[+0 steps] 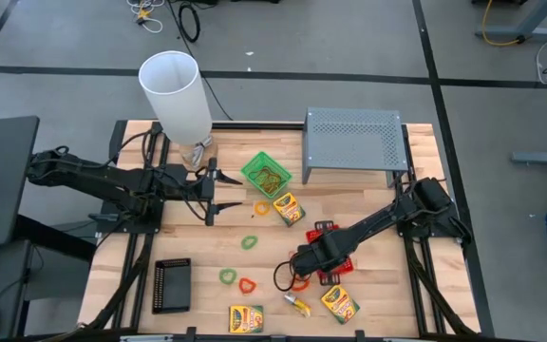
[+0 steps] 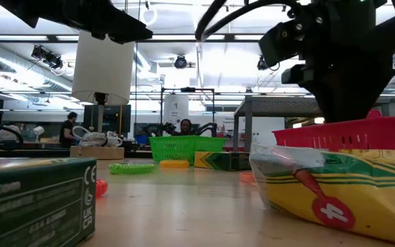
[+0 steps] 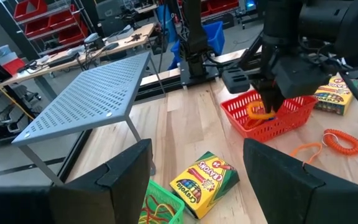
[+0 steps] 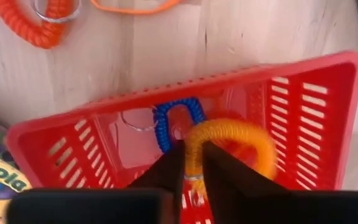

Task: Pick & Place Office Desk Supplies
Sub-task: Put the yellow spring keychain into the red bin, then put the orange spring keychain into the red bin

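Note:
My right gripper [image 4: 193,152] points down over the red tray [image 4: 303,93], shut on an orange coiled loop band [image 4: 241,134]. A blue loop band [image 4: 179,118] lies on the tray's floor. The red tray [image 1: 342,272] stands on the table at the right. My left gripper [image 1: 211,195] stands open and level at the table's left, with nothing between its fingers. Crayon boxes [image 1: 288,208] [image 1: 246,319] [image 1: 340,304] lie flat on the wood. Green [image 1: 250,242] and red [image 1: 247,284] loop bands lie loose on the table. My right gripper pinches one side of the orange band's coil [image 4: 194,144] between its two fingers. The fingers come from above, pointing down. The band hangs below them inside the red tray's walls [image 3: 260,113], above the blue band. Whether it touches the tray floor, I cannot tell.
A green tray [image 1: 266,174] with thin bands stands mid-table, a black tray [image 1: 172,285] near left. The grey perforated riser [image 1: 352,138] and tall white cylinder [image 1: 179,95] stand at the far edge. An orange coil [image 4: 36,18] and a thin orange band [image 4: 135,7] lie beside the red tray.

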### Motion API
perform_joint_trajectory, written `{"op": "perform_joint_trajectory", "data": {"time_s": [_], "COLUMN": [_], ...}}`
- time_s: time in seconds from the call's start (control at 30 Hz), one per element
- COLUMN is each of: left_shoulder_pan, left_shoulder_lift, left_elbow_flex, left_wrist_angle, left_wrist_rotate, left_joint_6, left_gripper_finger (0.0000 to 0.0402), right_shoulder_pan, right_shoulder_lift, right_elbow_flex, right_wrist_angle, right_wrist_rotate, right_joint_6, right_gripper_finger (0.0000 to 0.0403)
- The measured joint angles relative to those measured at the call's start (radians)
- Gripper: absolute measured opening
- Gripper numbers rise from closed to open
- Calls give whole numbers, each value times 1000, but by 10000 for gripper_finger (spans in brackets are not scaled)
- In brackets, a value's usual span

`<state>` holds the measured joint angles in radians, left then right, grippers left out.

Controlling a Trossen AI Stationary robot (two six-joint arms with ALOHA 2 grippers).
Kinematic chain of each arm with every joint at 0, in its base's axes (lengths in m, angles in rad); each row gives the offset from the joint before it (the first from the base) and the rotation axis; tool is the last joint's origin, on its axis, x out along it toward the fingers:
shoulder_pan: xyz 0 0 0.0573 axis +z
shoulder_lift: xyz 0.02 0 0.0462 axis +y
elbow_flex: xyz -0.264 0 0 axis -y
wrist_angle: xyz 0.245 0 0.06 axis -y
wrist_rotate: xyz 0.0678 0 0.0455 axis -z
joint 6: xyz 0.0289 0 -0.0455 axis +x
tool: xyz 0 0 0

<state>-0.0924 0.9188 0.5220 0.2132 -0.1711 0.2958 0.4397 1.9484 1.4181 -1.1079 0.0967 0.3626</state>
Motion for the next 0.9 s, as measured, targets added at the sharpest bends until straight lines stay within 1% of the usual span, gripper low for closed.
{"op": "perform_joint_trajectory", "data": {"time_s": [0.2,0.27,0.33,0.5,0.67,0.9], "left_shoulder_pan": [0,0,0,0,0,0], "left_shoulder_lift": [0,0,0,0,0,0], "left_elbow_flex": [0,0,0,0,0,0], "left_wrist_angle": [-3,-2,-3,-2,-2,-3], "left_wrist_rotate": [0,0,0,0,0,0], "left_joint_6": [0,0,0,0,0,0], "left_gripper_finger": [256,256,256,256,256,256], "right_shoulder_pan": [0,0,0,4,33,91], "right_shoulder_lift": [0,0,0,0,0,4], "right_elbow_flex": [0,0,6,63,154,167], "right_wrist_angle": [13,15,13,12,23,166], "right_wrist_rotate": [-19,-19,-19,-6,39,43], "right_joint_6": [16,19,19,20,-24,-88], "right_gripper_finger": [154,176,189,194,182,179]}}
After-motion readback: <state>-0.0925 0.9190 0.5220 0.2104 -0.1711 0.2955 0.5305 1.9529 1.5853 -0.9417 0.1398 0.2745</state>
